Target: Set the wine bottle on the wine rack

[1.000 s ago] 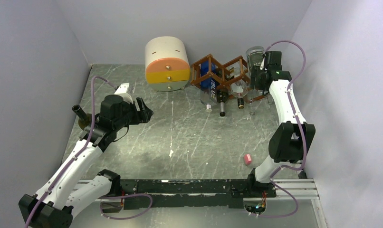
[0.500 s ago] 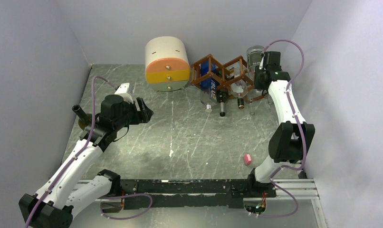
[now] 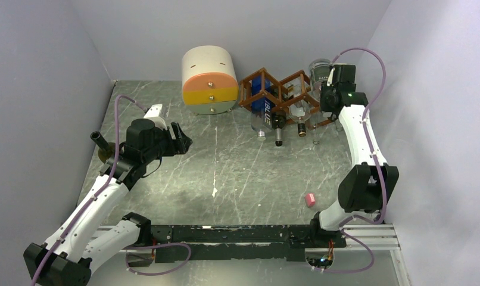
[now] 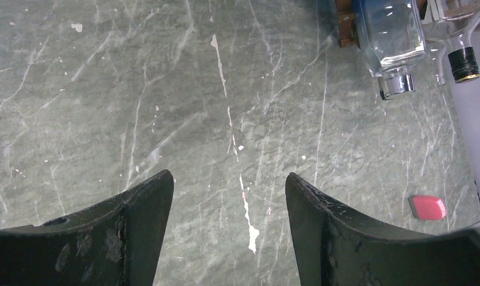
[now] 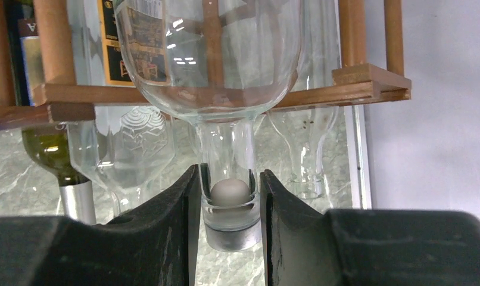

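The wine rack (image 3: 279, 89) is a reddish-brown lattice at the back of the table, and its bars (image 5: 321, 95) cross the right wrist view. My right gripper (image 3: 326, 95) is at the rack's right end, shut on the neck of a clear wine bottle (image 5: 214, 53). The bottle's body lies in the lattice with its base pointing to the back wall (image 3: 318, 68). In the right wrist view the gripper (image 5: 230, 173) has both fingers against the neck just above the stopper. My left gripper (image 3: 181, 138) is open and empty over bare table, also seen from the left wrist (image 4: 228, 179).
A cream-and-orange drawer cabinet (image 3: 209, 80) stands left of the rack. Several other bottles lie in the rack, necks toward me (image 3: 279, 128). A pink eraser (image 3: 310, 199) lies on the table near the right arm. A dark bottle (image 3: 100, 143) stands by the left arm.
My right arm has risen slightly and now has the bottle neck in its jaws. The left arm has not moved.
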### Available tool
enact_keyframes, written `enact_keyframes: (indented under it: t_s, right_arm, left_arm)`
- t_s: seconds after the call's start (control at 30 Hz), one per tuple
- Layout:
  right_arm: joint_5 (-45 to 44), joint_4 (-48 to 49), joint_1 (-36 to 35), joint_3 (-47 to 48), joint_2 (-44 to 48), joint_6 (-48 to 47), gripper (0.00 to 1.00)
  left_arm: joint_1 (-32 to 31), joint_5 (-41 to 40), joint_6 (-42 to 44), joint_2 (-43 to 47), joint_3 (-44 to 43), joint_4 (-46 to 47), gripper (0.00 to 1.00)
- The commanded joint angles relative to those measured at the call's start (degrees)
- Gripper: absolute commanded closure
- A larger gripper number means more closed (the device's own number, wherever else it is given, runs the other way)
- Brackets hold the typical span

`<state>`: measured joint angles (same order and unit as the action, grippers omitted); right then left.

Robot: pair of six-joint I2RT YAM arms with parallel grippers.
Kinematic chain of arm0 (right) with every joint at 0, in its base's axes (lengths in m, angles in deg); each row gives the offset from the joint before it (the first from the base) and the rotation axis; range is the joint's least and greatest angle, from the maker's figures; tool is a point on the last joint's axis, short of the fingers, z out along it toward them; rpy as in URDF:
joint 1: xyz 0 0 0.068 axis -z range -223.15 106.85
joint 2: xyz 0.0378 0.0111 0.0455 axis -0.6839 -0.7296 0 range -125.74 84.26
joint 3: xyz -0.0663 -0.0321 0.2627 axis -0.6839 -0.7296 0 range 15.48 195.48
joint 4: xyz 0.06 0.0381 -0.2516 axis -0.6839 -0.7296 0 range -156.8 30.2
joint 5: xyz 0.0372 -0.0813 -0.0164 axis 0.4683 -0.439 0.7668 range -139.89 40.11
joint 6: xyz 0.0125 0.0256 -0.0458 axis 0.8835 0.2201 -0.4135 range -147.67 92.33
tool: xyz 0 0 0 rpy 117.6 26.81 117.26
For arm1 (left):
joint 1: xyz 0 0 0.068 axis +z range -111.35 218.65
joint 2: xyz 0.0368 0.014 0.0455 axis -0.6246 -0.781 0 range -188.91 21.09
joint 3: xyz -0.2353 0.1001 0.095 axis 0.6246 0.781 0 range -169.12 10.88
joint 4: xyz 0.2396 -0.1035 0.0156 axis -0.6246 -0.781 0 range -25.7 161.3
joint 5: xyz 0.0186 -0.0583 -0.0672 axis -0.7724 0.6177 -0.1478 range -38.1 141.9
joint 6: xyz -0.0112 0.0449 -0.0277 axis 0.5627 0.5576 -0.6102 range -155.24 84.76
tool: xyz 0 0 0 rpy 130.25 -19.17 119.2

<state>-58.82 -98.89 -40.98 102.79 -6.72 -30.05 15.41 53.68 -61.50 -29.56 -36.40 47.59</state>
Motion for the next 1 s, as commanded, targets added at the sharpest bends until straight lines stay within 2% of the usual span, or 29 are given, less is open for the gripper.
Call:
enact_keyframes:
  t_s: [0.0, 0.3, 0.37, 0.6, 0.67, 0.73, 0.83, 0.97]
  right_arm:
    - [-3.2, 1.1, 0.5, -0.4, 4.2, 0.6, 1.00]
    - [-5.8, 2.5, 0.5, -4.7, 7.7, 0.1, 1.00]
    - [-6.1, 2.7, 0.5, -5.3, 8.2, -0.6, 0.97]
    - [-5.5, 3.7, 0.3, -7.3, 9.6, -1.6, 0.64]
    - [-6.2, 3.8, 0.1, -7.6, 9.6, -1.3, 0.48]
    - [-6.2, 3.5, -0.1, -7.4, 9.6, -1.1, 0.38]
    - [-5.3, 3.5, -0.3, -7.1, 10.3, -0.6, 0.29]
    - [-5.0, 4.7, -0.5, -6.5, 12.9, 0.0, 0.25]
  left_arm:
    - [-0.1, 1.7, 0.3, 0.3, -1.3, 0.4, 0.26]
    - [-0.1, 1.8, 0.5, 0.1, -1.2, 0.5, 0.27]
    - [-0.1, 1.9, 0.5, 0.0, -1.4, 0.4, 0.26]
    - [-0.1, 1.9, 0.4, 0.0, -1.4, 0.5, 0.27]
    - [-0.1, 1.9, 0.4, 0.2, -1.3, 0.4, 0.27]
    - [-0.1, 1.8, 0.5, 0.1, -1.5, 0.2, 0.27]
    - [-0.1, 1.5, 0.6, 0.1, -1.9, 0.1, 0.27]
    - [-0.1, 1.2, 0.7, 0.2, -2.7, -0.2, 0.27]
